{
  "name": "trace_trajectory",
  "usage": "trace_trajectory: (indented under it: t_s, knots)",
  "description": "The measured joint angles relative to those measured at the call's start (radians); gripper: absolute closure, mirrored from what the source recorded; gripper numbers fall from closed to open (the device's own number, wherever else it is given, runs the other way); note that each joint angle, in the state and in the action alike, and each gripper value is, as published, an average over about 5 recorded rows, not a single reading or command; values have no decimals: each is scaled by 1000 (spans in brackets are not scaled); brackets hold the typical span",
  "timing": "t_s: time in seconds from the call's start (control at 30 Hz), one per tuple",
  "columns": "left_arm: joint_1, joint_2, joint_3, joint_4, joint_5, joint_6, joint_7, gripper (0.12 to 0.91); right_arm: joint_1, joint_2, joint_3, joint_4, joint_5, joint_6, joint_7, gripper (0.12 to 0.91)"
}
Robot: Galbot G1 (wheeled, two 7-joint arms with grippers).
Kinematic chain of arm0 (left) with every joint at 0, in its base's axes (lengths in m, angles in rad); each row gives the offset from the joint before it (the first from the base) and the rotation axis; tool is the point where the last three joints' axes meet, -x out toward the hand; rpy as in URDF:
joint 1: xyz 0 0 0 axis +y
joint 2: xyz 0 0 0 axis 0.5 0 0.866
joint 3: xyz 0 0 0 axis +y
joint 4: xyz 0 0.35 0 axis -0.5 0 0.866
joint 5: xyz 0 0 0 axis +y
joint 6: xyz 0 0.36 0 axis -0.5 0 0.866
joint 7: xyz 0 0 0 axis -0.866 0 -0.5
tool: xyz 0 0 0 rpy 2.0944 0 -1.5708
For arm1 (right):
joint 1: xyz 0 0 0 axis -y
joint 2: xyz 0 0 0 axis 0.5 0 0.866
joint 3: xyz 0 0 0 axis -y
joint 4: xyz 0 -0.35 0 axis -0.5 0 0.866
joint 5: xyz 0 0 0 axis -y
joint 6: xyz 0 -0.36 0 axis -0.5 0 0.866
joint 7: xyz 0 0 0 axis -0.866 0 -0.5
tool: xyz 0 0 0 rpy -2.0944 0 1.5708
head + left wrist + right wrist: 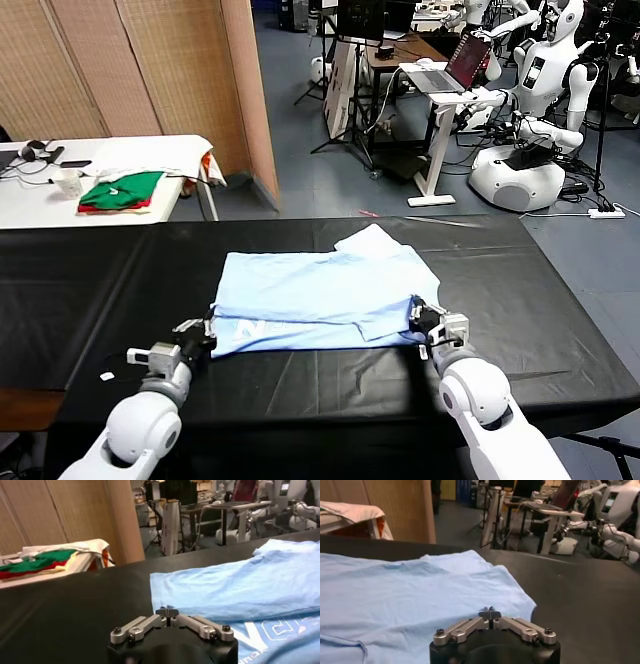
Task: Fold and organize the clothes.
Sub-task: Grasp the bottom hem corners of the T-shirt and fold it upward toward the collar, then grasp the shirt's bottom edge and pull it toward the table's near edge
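Note:
The pale light-blue T-shirt [320, 290] lies partly folded on the black table [90, 300], with its white print [252, 328] near the front left corner. One sleeve [368, 240] sticks out at the far side. My left gripper [207, 335] sits low at the shirt's front left corner [159, 605], its fingertips [167, 612] closed together on the fabric edge. At the front right corner, my right gripper [424, 320] is held a little above the table, and its fingertips [490, 612] are slightly open.
A white side table [110, 160] at the back left carries folded green-and-red garments [122, 191] and small items. A wooden screen [150, 65] stands behind it. Desks, a laptop [455, 65] and other robots [530, 120] fill the room beyond the far edge.

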Motion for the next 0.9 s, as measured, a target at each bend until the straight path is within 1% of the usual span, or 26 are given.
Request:
trace_trajectory:
  t_s: [0.03, 0.07, 0.1, 0.13, 0.17, 0.2, 0.23, 0.3, 0.4, 0.6, 0.9]
  knots:
    - [7, -1, -4, -8, 0, 4, 1, 538, -13, -4, 8, 15, 0, -4, -1, 314]
    - [15, -3, -8, -16, -1, 9, 3, 482, -27, -9, 18, 30, 0, -7, -2, 260]
    - [23, -4, -11, -25, -1, 13, 4, 406, -42, -14, 28, 45, 0, -9, -4, 217]
    - [31, -6, -14, -33, -3, 18, 6, 349, -56, -18, 37, 58, 0, -10, -6, 172]
    - [41, -8, -17, -41, -7, 23, 7, 295, -71, -22, 47, 71, 0, -10, -8, 146]
    - [50, -9, -20, -51, -12, 28, 7, 235, -85, -25, 56, 83, 0, -10, -10, 136]
    - [60, -11, -23, -60, -18, 33, 7, 193, -98, -28, 65, 93, -1, -10, -12, 126]
    - [82, -15, -29, -78, -27, 39, 7, 142, -125, -32, 84, 108, -1, -9, -16, 121]
    - [117, -23, -36, -98, -31, 42, 9, 126, -159, -35, 111, 118, 3, -5, -23, 119]
    - [174, -38, -45, -113, -29, 43, 24, 123, -210, -36, 155, 128, 20, 2, -34, 121]
    - [196, -47, -45, -97, -18, 42, 23, 126, -235, -35, 161, 117, 19, 12, -47, 256]
